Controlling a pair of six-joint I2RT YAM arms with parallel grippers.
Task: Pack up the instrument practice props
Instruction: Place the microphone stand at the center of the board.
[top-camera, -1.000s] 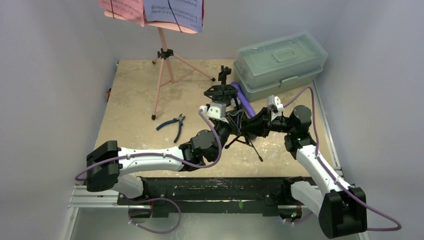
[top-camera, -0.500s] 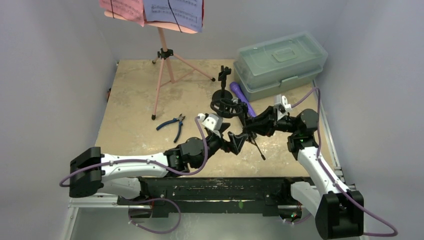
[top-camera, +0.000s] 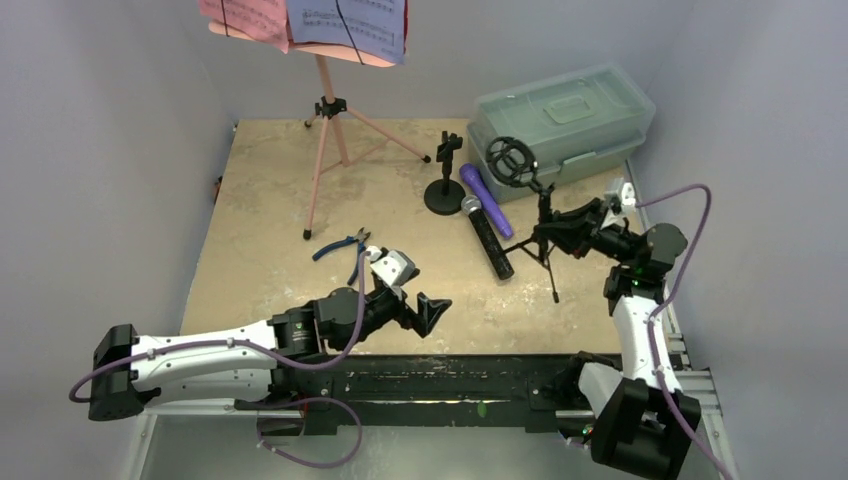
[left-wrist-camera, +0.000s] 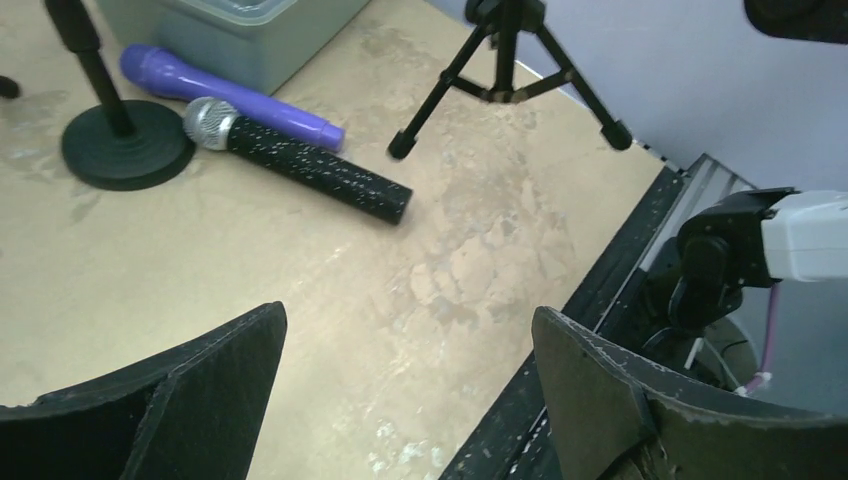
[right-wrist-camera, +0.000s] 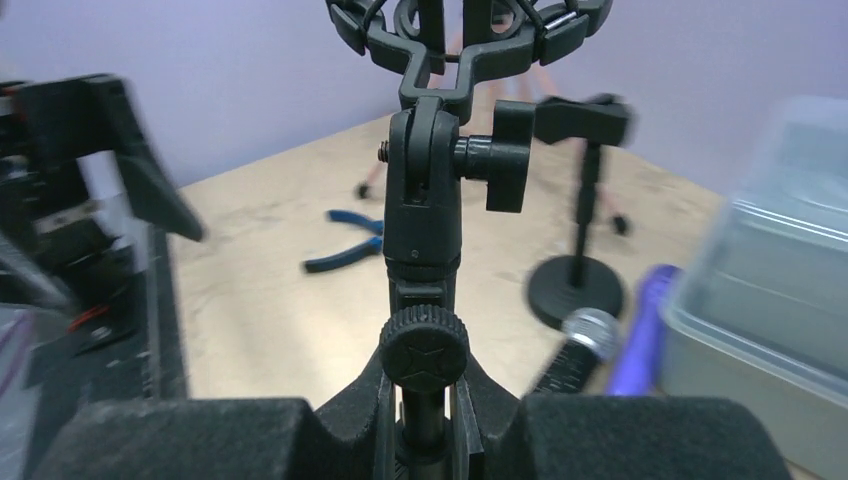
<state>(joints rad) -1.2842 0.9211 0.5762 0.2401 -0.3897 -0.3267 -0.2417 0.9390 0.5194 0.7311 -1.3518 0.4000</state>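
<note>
My right gripper (top-camera: 556, 232) (right-wrist-camera: 425, 425) is shut on the stem of a black tripod mic support (top-camera: 540, 215) (right-wrist-camera: 425, 200), whose shock-mount ring points toward the back. The black silver-headed mic (top-camera: 487, 236) (left-wrist-camera: 300, 160) lies on the table beside the purple mic (top-camera: 486, 186) (left-wrist-camera: 230, 90). A black round-base mic support (top-camera: 444, 192) (left-wrist-camera: 125, 150) stands behind them. The pink music rack (top-camera: 322, 130) stands at the back left with printed sheets (top-camera: 345, 18) on it. My left gripper (top-camera: 428, 308) (left-wrist-camera: 410, 320) hangs open over bare table near the front edge, holding nothing.
A translucent greenish lidded box (top-camera: 560, 122) (right-wrist-camera: 770, 300) sits at the back right, close behind the held support. Blue-handled pliers (top-camera: 346, 247) (right-wrist-camera: 345, 240) lie left of centre. The black rail (left-wrist-camera: 600, 330) of the arm bases runs along the near edge.
My left gripper opened, let go of the tripod support and drew back toward the near edge. The right arm swung right with the support, uncovering the two mics.
</note>
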